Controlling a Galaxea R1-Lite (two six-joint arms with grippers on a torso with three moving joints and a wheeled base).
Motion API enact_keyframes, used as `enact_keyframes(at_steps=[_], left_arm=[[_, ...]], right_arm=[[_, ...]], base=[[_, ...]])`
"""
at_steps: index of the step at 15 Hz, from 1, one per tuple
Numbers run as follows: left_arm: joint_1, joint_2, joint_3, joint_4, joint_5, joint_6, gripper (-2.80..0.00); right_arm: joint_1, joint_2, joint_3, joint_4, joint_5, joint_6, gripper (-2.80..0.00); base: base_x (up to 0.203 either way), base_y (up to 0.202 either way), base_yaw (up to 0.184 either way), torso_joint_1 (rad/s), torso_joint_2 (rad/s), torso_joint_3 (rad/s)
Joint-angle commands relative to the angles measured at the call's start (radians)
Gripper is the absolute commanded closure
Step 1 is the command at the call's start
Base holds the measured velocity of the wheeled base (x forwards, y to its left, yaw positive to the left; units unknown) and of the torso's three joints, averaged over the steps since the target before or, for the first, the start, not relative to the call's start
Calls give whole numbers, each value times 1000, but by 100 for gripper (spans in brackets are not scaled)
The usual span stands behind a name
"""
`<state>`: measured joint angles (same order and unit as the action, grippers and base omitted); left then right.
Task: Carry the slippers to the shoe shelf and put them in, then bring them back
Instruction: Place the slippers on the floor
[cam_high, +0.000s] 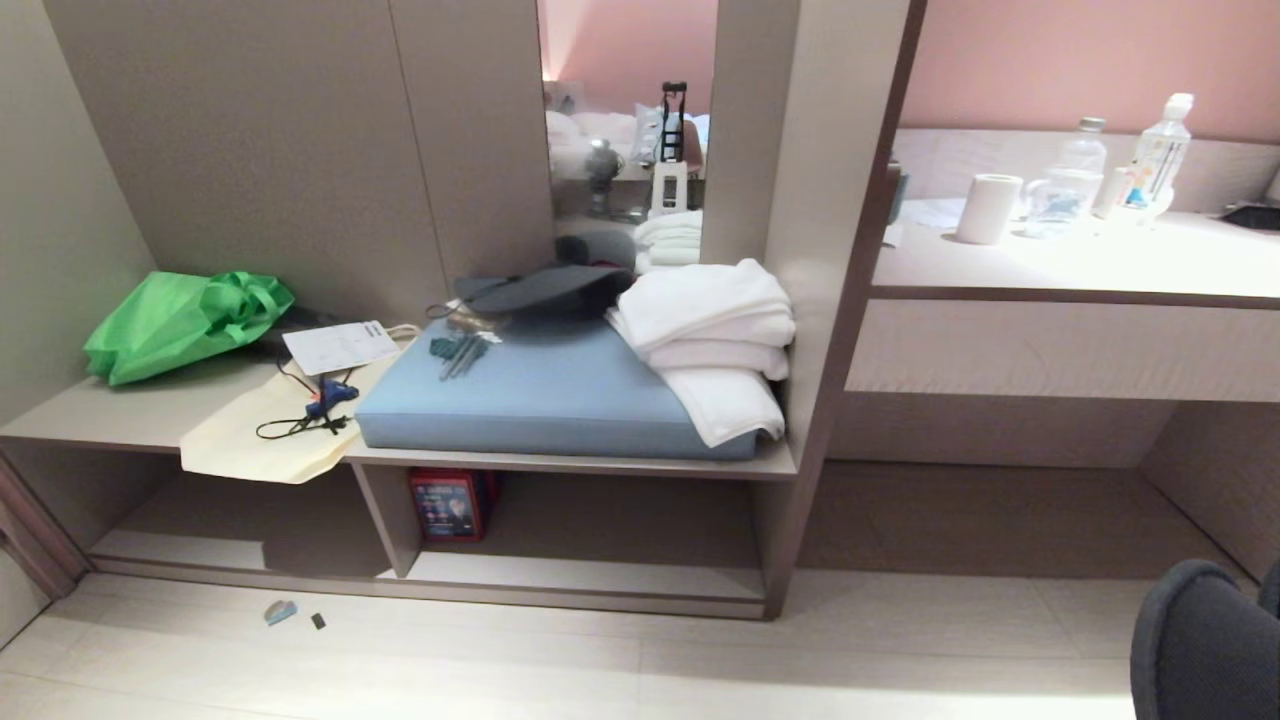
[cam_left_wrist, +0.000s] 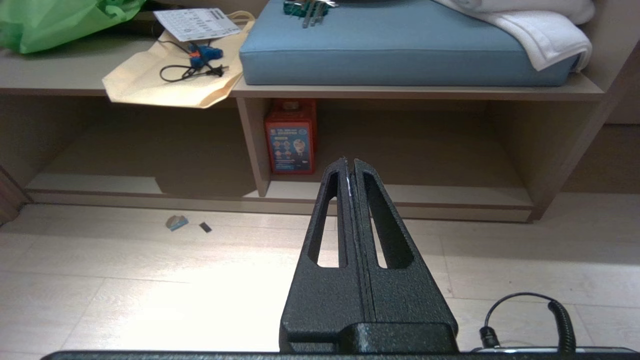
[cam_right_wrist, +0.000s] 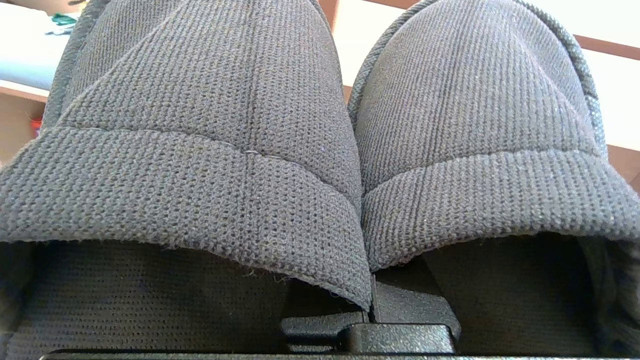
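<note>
The two dark grey knitted slippers (cam_right_wrist: 200, 125) fill the right wrist view side by side, toes pointing away. My right gripper (cam_right_wrist: 371, 310) is shut on their inner edges where they meet, and the fabric hides its fingertips. In the head view a slipper (cam_high: 1195, 640) shows as a dark shape at the bottom right, above the floor. The shoe shelf (cam_high: 200, 550), the left low cubby of the bench, lies far to the left across the floor, shadowed inside. It also shows in the left wrist view as the left cubby (cam_left_wrist: 100, 182). My left gripper (cam_left_wrist: 350, 161) hangs shut and empty above the floor.
A red box (cam_high: 452, 505) stands in the right cubby. On the bench top lie a blue cushion (cam_high: 540, 400), white towels (cam_high: 710, 340), a green bag (cam_high: 180, 320) and a cream tote (cam_high: 270, 440). A desk (cam_high: 1060, 270) with bottles stands at the right. Small scraps (cam_high: 281, 611) lie on the floor.
</note>
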<state>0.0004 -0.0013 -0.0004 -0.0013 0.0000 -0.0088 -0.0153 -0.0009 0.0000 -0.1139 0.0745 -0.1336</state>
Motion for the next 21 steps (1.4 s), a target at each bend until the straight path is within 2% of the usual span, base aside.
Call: enact_keyframes(at_steps=[1,21], left_arm=[[0,1,0,0,0,0,0],[0,1,0,0,0,0,0]], right_arm=[[0,1,2,-1,1,-1,0],[0,1,2,-3,5,-9,0]], base=[[0,-201,3,-2,6,6],[0,-197,2,1,3,2]])
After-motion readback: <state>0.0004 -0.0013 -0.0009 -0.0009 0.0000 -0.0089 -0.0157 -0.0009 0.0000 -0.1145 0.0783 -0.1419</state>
